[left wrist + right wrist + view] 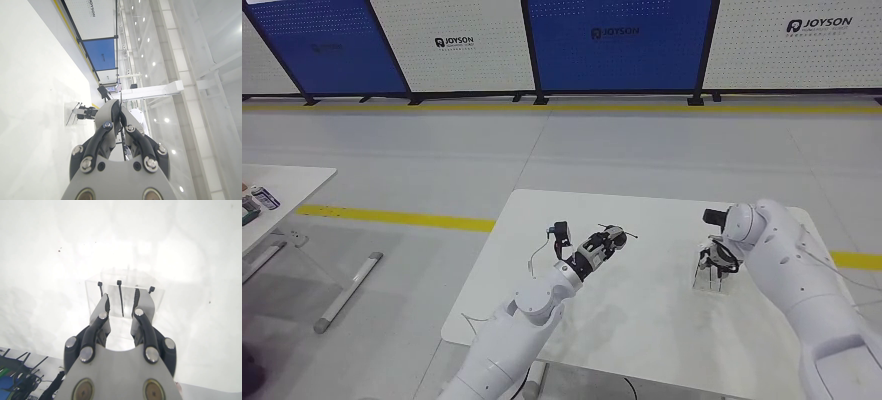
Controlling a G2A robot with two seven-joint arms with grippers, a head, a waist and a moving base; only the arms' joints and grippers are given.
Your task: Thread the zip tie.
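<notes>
Above the middle of the worktop (pixel 642 330) a tie (pixel 120 97) is clamped in the left pincer (pixel 119 111). Light and whippy, it is gripped near its middle. The right pincer (pixel 121 294) is partly open at the holder (pixel 92 294) toward the right edge.

- White rectangular table (pixel 642 320): bears the holder.
- Clear plastic block holder (pixel 90 298): on the table's right half, set in from the edges.
- Three black plastic zip ties (pixel 121 298): stand side by side in the holder, heads uppermost.
- Right gripper (pixel 121 294): at the holder, fingers spread to either side of the middle tie, with the outer two ties beyond them.
- Left gripper (pixel 119 108): above the table's middle, left of the holder and well apart from it.
- Single black zip tie (pixel 120 98): pinched between the left gripper's fingers, its end standing out past the tips.
</notes>
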